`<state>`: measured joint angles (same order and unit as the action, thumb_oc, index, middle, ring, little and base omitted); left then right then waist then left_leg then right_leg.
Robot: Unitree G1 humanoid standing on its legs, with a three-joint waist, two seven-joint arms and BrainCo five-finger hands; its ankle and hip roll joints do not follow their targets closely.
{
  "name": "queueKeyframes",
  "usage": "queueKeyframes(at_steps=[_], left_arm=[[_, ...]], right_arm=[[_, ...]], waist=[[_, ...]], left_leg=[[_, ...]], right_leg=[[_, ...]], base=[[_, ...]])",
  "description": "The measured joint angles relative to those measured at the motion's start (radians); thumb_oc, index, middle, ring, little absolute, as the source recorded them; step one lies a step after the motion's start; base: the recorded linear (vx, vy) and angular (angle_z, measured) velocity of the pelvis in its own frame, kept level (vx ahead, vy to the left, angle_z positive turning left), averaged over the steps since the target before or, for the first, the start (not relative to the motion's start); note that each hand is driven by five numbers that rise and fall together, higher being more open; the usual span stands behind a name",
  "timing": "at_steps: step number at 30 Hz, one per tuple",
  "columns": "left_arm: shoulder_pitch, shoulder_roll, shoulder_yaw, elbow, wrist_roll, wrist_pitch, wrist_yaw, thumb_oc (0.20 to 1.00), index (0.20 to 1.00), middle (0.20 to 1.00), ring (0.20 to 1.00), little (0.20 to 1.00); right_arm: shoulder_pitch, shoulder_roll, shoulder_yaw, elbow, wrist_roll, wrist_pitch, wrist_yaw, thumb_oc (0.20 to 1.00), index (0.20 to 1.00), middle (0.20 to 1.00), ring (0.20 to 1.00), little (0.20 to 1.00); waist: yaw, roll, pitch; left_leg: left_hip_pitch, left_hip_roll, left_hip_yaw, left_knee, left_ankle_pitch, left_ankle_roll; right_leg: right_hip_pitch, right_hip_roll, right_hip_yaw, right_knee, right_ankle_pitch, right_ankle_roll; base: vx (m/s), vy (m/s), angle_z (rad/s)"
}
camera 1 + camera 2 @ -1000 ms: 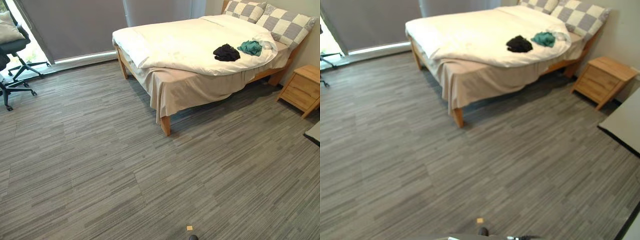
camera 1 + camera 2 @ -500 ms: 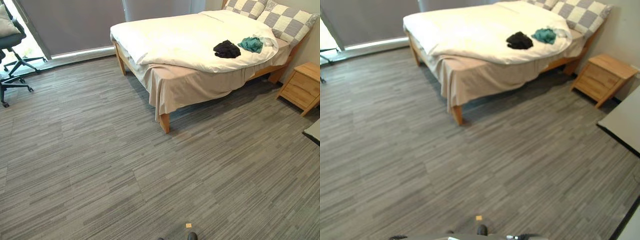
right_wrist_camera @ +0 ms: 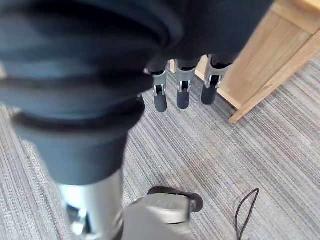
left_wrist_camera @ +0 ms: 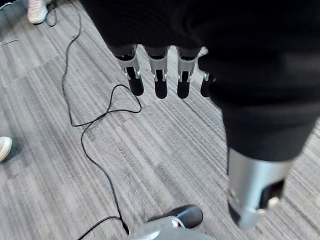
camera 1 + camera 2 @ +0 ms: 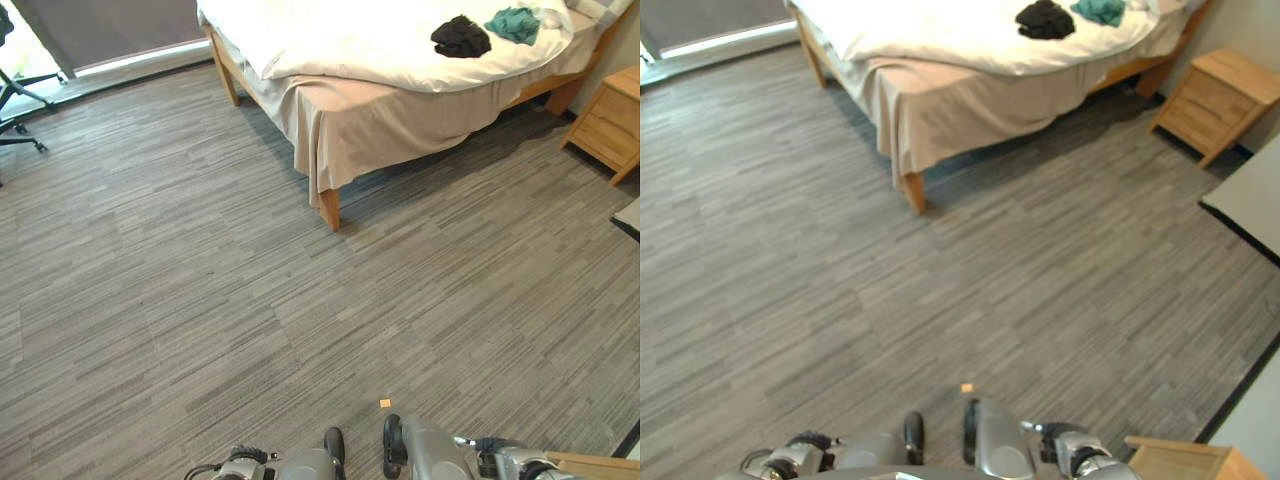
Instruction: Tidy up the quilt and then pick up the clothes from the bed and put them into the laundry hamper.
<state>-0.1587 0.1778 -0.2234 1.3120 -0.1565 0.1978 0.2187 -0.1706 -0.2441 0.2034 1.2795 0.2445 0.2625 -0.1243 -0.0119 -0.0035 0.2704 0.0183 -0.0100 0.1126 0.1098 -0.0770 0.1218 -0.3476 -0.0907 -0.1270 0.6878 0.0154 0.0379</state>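
The bed (image 5: 328, 205) stands far ahead, with a white quilt (image 5: 350, 40) spread over it and a beige sheet hanging down its near side. A black garment (image 5: 461, 36) and a teal garment (image 5: 513, 22) lie bunched on the quilt near its right end. My left hand (image 4: 157, 75) hangs over the grey floor, fingers straight and holding nothing. My right hand (image 3: 182, 87) hangs the same way, open and bare, close to a low wooden piece of furniture (image 3: 270, 65).
A wooden nightstand (image 5: 610, 120) stands right of the bed. An office chair (image 5: 15, 90) is at the far left. A grey table edge (image 5: 1250, 200) and wooden furniture (image 5: 1185, 460) lie on my right. A person's white shoes (image 4: 37, 10) are behind me.
The camera has tipped down and moved closer, so the bed has slid up the picture and its pillows are out of frame. Quilt and garments lie as before.
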Motion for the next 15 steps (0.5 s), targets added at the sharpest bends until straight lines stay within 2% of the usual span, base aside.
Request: queueKeyframes(at_steps=[1, 2, 3, 4, 7, 8, 9, 12, 13, 14, 15], left_arm=[[0.0, 0.004, -0.012, -0.006, 0.0, 0.0, 0.0, 1.0, 1.0, 1.0, 1.0, 1.0], [0.005, 0.017, -0.015, -0.007, 0.0, 0.001, -0.001, 1.0, 1.0, 1.0, 1.0, 1.0], [0.011, 0.023, -0.014, -0.003, 0.0, 0.004, -0.004, 1.0, 1.0, 1.0, 1.0, 1.0], [0.012, 0.026, -0.016, 0.001, 0.001, 0.009, -0.004, 1.0, 1.0, 1.0, 1.0, 1.0], [0.016, 0.031, -0.017, 0.008, 0.001, 0.009, 0.002, 1.0, 1.0, 1.0, 1.0, 1.0], [0.024, 0.029, -0.019, 0.008, 0.001, 0.007, 0.003, 1.0, 1.0, 1.0, 1.0, 1.0], [0.027, 0.028, -0.024, 0.007, 0.001, 0.007, 0.004, 1.0, 1.0, 1.0, 1.0, 1.0], [0.053, 0.022, -0.025, 0.008, 0.003, 0.01, 0.006, 1.0, 1.0, 1.0, 1.0, 1.0], [0.056, 0.014, -0.028, 0.006, 0.004, 0.012, 0.006, 1.0, 1.0, 1.0, 1.0, 1.0], [0.065, 0.002, -0.036, 0.003, 0.004, 0.022, 0.006, 1.0, 1.0, 1.0, 1.0, 1.0], [0.082, -0.021, -0.038, 0.005, 0.004, 0.034, 0.008, 1.0, 1.0, 1.0, 1.0, 1.0]], right_arm=[[0.011, 0.002, 0.001, 0.004, 0.0, 0.002, 0.003, 1.0, 1.0, 1.0, 1.0, 1.0], [0.02, 0.02, 0.001, 0.006, 0.001, 0.003, 0.005, 1.0, 1.0, 1.0, 1.0, 1.0], [0.032, 0.031, 0.001, 0.009, 0.002, 0.005, -0.001, 1.0, 1.0, 1.0, 1.0, 1.0], [0.045, 0.037, 0.0, 0.015, 0.003, 0.008, 0.005, 1.0, 1.0, 1.0, 1.0, 1.0], [0.074, 0.052, -0.023, 0.039, 0.001, 0.032, 0.021, 1.0, 1.0, 1.0, 1.0, 1.0], [0.085, 0.057, -0.039, 0.039, -0.001, 0.033, 0.022, 1.0, 1.0, 1.0, 1.0, 1.0], [0.097, 0.062, -0.042, 0.038, -0.001, 0.035, 0.024, 1.0, 1.0, 1.0, 1.0, 1.0], [0.133, 0.078, -0.042, 0.034, -0.001, 0.036, 0.038, 1.0, 1.0, 1.0, 1.0, 1.0], [0.136, 0.075, -0.044, 0.037, -0.005, 0.037, 0.038, 1.0, 1.0, 1.0, 1.0, 1.0], [0.14, 0.067, -0.049, 0.038, -0.008, 0.039, 0.037, 1.0, 1.0, 1.0, 1.0, 1.0], [0.154, 0.047, -0.052, 0.039, -0.011, 0.039, 0.038, 1.0, 1.0, 1.0, 1.0, 1.0]], waist=[[-0.003, -0.002, 0.008], [-0.006, -0.01, 0.015], [-0.01, -0.04, 0.019], [-0.015, -0.061, 0.027], [-0.032, -0.077, 0.044], [-0.046, -0.074, 0.045], [-0.053, -0.07, 0.047], [-0.082, -0.058, 0.045], [-0.097, -0.037, 0.043], [-0.113, -0.005, 0.035], [-0.145, 0.045, 0.011]], left_leg=[[0.0, -0.002, -0.003, 0.013, -0.011, 0.001], [-0.004, -0.01, -0.005, 0.018, -0.017, -0.01], [-0.017, -0.027, -0.005, 0.018, -0.018, -0.011], [-0.019, -0.042, -0.014, 0.014, -0.019, -0.013], [-0.015, -0.071, -0.033, 0.01, -0.027, -0.013], [-0.001, -0.073, -0.042, 0.012, -0.037, -0.017], [0.014, -0.073, -0.045, 0.01, -0.044, -0.013], [0.079, -0.07, -0.069, 0.032, -0.124, -0.045], [0.096, -0.051, -0.08, 0.032, -0.146, -0.058], [0.116, -0.021, -0.096, 0.022, -0.158, -0.076], [0.152, 0.031, -0.114, 0.006, -0.182, -0.099]], right_leg=[[-0.022, -0.02, -0.003, 0.009, 0.009, 0.015], [-0.047, -0.054, 0.001, -0.052, 0.023, 0.043], [-0.058, -0.088, 0.006, -0.191, 0.027, 0.074], [-0.063, -0.101, 0.018, -0.323, 0.038, 0.09], [-0.007, -0.109, 0.025, -0.649, 0.05, 0.108], [0.013, -0.111, 0.022, -0.673, 0.05, 0.108], [0.027, -0.105, 0.019, -0.679, 0.05, 0.107], [0.09, -0.085, 0.017, -0.668, 0.054, 0.098], [0.104, -0.069, 0.019, -0.651, 0.095, 0.067], [0.11, -0.042, 0.02, -0.618, 0.095, 0.066], [0.12, 0.005, 0.018, -0.58, 0.088, 0.053]], base=[[0.31, -0.174, 0.09], [0.47, -0.223, 0.06], [0.57, -0.185, 0.07], [0.65, -0.139, 0.06], [0.58, -0.051, 0.18], [0.58, -0.079, 0.31], [0.62, -0.116, 0.18], [0.79, -0.165, 0.16], [0.74, -0.154, 0.35], [0.53, -0.121, 0.47], [0.69, -0.169, 0.49]])
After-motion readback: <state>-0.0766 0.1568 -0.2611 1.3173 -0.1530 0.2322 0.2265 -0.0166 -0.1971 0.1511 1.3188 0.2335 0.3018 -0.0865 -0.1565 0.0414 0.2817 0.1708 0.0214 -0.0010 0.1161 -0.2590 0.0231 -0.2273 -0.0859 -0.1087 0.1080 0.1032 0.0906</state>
